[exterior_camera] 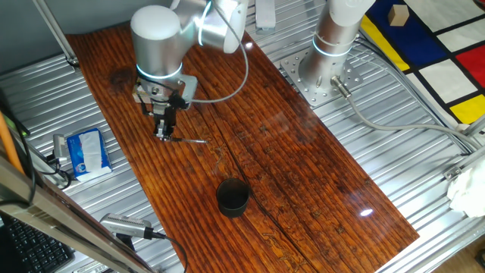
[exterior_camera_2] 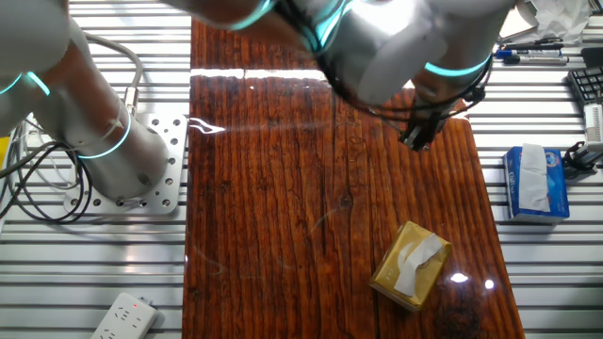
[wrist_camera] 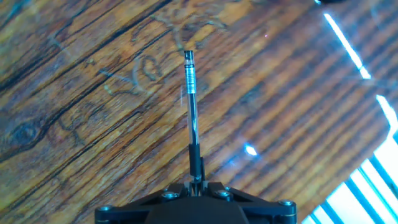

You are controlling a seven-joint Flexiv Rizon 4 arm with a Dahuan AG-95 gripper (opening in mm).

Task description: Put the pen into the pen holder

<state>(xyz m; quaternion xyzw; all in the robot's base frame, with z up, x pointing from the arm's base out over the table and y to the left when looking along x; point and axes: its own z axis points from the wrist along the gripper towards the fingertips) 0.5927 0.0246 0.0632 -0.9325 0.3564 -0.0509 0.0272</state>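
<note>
Pincer (exterior_camera: 166, 136) grips pen (exterior_camera: 191, 141) nr table's (exterior_camera: 303, 174) far edge.

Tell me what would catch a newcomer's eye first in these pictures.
Probably the big silver arm leaning over the glossy reddish wooden table, its hand low near the far-left part with the thin pen sticking out sideways. Next, the black pen holder standing alone nearer the front edge, apart from the hand.
</note>
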